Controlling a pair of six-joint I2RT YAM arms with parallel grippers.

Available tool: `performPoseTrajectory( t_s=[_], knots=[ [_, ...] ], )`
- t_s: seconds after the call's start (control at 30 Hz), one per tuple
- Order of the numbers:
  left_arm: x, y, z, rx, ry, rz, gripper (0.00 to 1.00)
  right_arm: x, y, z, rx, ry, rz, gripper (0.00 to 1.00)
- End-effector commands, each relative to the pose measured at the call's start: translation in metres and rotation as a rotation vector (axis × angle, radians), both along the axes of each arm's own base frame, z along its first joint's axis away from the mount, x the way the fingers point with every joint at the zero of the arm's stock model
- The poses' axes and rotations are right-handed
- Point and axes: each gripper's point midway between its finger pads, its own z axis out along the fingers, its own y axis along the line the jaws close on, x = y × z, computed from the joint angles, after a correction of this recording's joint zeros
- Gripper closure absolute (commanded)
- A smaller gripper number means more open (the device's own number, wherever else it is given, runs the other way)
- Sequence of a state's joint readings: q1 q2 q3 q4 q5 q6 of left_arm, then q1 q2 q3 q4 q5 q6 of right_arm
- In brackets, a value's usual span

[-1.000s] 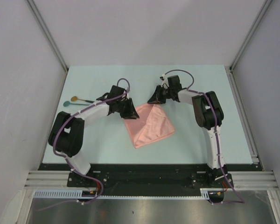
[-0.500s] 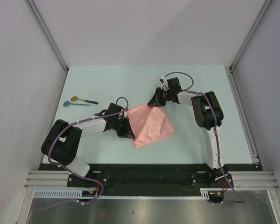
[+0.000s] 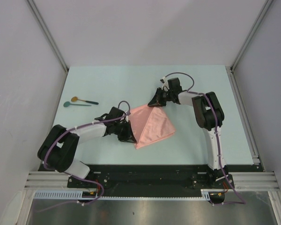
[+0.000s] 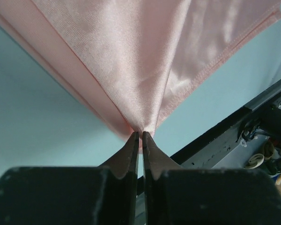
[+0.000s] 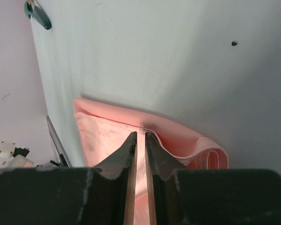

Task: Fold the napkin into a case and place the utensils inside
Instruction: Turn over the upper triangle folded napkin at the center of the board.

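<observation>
Fingers of the left gripper are clamping the napkin at its near-left corner, jaws almost together. The right gripper is pinching the far tip likewise. The cloth is lying mid-table, well apart from the utensils. We are advising a low, even carry that matches the hems before release. The folded napkin is pointing its apex toward the far edge, its long axis running roughly far-to-near.

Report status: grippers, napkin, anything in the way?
Left gripper shut on napkin near corner. Right gripper shut on far corner. Spoons off left, clear of cloth.
</observation>
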State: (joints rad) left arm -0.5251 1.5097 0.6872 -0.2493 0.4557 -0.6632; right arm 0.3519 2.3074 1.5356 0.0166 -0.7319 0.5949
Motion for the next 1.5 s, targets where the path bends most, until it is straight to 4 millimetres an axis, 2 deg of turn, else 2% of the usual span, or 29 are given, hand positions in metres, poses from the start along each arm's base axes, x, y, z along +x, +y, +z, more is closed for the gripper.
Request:
performPoseTrajectory(
  t_s=[0.0,0.13,0.27,0.37,0.47,0.57,0.73,0.8,0.9,0.93,0.97,1.03,1.1,1.17,1.23,1.27,1.3,1.4,1.43,1.47],
  knots=[
    [0.018,-0.003,0.037,-0.003,-0.114,-0.011,0.89,0.009,0.004,0.035,0.034,-0.077,0.011,0.84],
    [0.031,0.002,0.052,0.042,-0.149,-0.003,0.88,0.008,0.003,0.045,0.038,-0.093,0.011,0.84],
    [0.032,-0.011,0.056,-0.021,-0.137,-0.008,0.88,0.007,0.002,0.051,0.040,-0.098,0.008,0.83],
    [0.021,-0.019,0.045,-0.047,-0.094,-0.038,0.89,0.009,-0.002,0.056,0.044,-0.106,-0.002,0.83],
    [0.011,-0.016,0.031,-0.049,-0.061,-0.043,0.89,0.011,-0.006,0.058,0.043,-0.109,-0.008,0.83],
    [0.002,-0.011,0.019,-0.043,-0.044,-0.044,0.90,0.014,-0.012,0.052,0.041,-0.101,-0.016,0.83],
    [-0.012,-0.006,-0.001,-0.036,-0.008,-0.049,0.90,0.020,-0.010,0.039,0.049,-0.097,-0.008,0.83],
    [-0.016,-0.004,-0.010,-0.027,0.017,-0.049,0.90,0.022,-0.010,0.027,0.044,-0.084,-0.005,0.83],
    [-0.017,-0.004,-0.015,-0.025,0.022,-0.049,0.91,0.029,-0.006,0.023,0.054,-0.101,0.018,0.84],
    [-0.017,-0.004,-0.015,-0.024,0.019,-0.050,0.91,0.029,-0.005,0.014,0.050,-0.093,0.022,0.84],
    [-0.016,-0.004,-0.016,-0.019,0.021,-0.050,0.91,0.036,-0.004,0.018,0.050,-0.119,0.028,0.84],
    [-0.011,-0.005,-0.010,-0.018,0.000,-0.052,0.90,0.037,-0.004,0.008,0.039,-0.104,0.033,0.84],
    [-0.004,-0.006,0.000,-0.007,-0.023,-0.049,0.87,0.043,-0.002,0.010,0.041,-0.122,0.034,0.84],
    [0.009,-0.009,0.021,-0.018,-0.085,-0.049,0.81,0.046,-0.001,0.010,0.044,-0.130,0.042,0.84],
    [0.017,-0.008,0.034,-0.020,-0.112,-0.038,0.70,0.052,0.004,0.019,0.046,-0.154,0.048,0.84],
    [0.027,-0.008,0.049,-0.040,-0.147,-0.021,0.65,0.052,0.004,0.018,0.037,-0.141,0.049,0.84],
    [0.031,-0.006,0.054,-0.043,-0.148,-0.009,0.57,0.055,0.005,0.026,0.039,-0.149,0.052,0.84],
    [0.057,0.009,0.073,-0.059,-0.190,0.068,0.47,0.057,0.003,0.051,0.031,-0.162,0.025,0.81],
    [0.065,0.016,0.073,-0.043,-0.202,0.090,0.46,0.056,0.001,0.057,0.018,-0.161,0.013,0.79],
    [0.083,0.028,0.079,-0.039,-0.221,0.136,0.46,0.060,-0.005,0.062,-0.018,-0.173,-0.024,0.77]
  ],
)
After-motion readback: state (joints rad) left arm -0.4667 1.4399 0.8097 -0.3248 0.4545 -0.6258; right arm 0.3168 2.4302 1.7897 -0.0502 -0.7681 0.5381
